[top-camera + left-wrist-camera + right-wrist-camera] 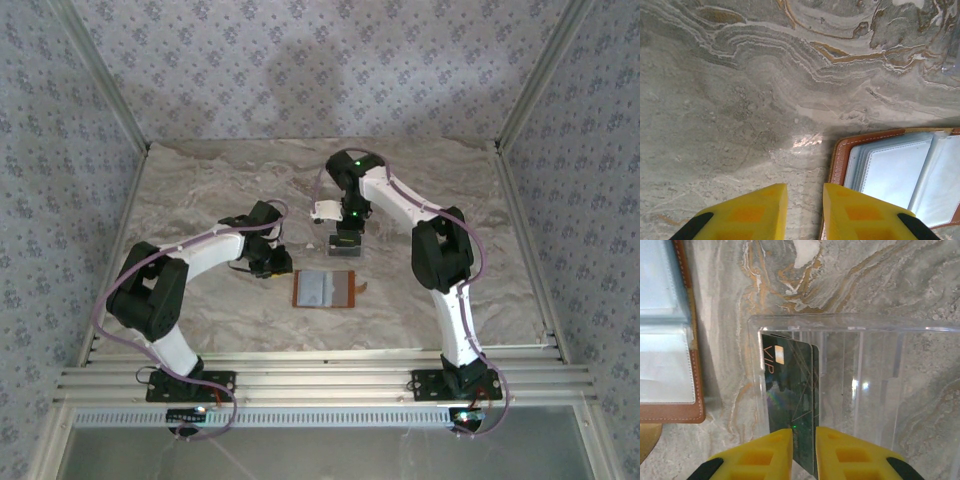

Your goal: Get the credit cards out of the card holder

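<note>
Nearest the arm bases, the card holder (pixel 325 290) lies open and flat on the table (pixel 200 190), and its clear sleeves look empty. Just beside its left edge, the left gripper (pixel 805 197) hovers low, jaws slightly parted with nothing between them. Farther back, the right gripper (pixel 804 440) is slightly open over a dark credit card (pixel 787 385) standing inside the clear tray (pixel 880 322). A second edge just behind it may be the other card. The task looks nearly finished.

card holder (pixel 840 156) cropped, card (pixel 790 390) base hidden
</note>
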